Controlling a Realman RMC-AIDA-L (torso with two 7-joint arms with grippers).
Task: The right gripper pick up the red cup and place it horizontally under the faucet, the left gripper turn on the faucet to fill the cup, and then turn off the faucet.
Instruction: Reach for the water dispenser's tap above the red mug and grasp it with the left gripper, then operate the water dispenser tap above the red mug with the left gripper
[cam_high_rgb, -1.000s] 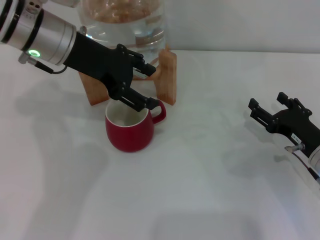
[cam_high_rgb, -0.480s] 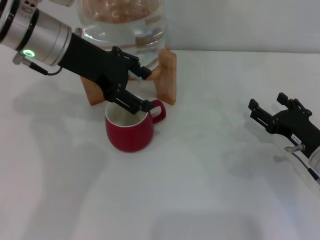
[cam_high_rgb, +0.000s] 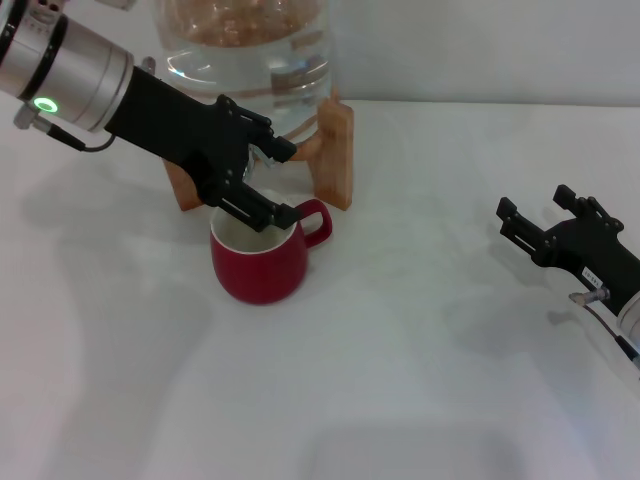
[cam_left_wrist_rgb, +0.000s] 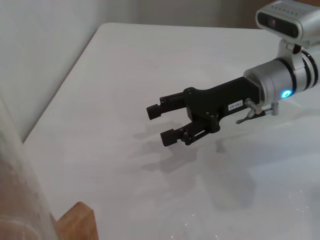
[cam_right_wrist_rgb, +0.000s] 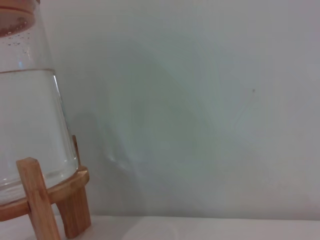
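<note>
Counter (cam_high_rgb: 400, 380), white and wide, carries everything. Water jug (cam_high_rgb: 250, 45), clear and part full, sits at the back on a wooden stand (cam_high_rgb: 335, 160). Left gripper (cam_high_rgb: 270, 185) reaches in from the robot's left on a black forearm, its fingers spread apart around the faucet (cam_high_rgb: 262, 163), which is mostly hidden behind them, just above the red cup. Right gripper (cam_high_rgb: 545, 225) rests well off to the right over the open counter, fingers parted and empty. Red cup (cam_high_rgb: 260, 255) stands upright on the counter just in front of the stand, below the tap, handle toward the right.
</note>
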